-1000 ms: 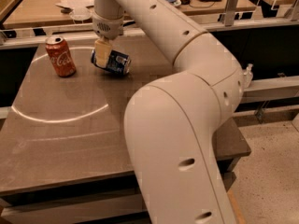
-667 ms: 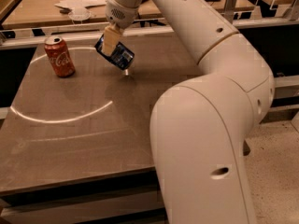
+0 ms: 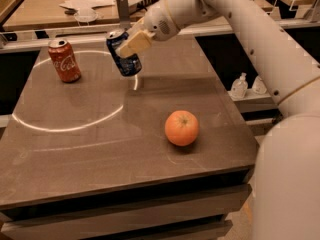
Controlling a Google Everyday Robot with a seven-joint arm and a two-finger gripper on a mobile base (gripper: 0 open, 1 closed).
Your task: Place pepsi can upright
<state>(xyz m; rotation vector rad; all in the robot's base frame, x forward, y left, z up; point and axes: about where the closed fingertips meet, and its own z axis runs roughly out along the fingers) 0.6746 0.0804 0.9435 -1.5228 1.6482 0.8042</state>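
Observation:
The dark blue pepsi can (image 3: 124,55) hangs in the air above the back middle of the table, nearly upright and leaning a little to the left, silver top up. My gripper (image 3: 131,45) is shut on the pepsi can, its cream fingers (image 3: 134,42) clamped across the can's upper half. The white arm reaches in from the upper right. The can's bottom end is clear of the tabletop.
A red Coca-Cola can (image 3: 64,60) stands upright at the back left of the grey table (image 3: 90,144). An orange (image 3: 181,127) lies at the right front. A cluttered wooden desk (image 3: 55,6) stands behind. My arm's base fills the right edge.
The gripper has lifted the pepsi can from lying on the table and turned it towards upright. The arm has swung aside, uncovering the orange.

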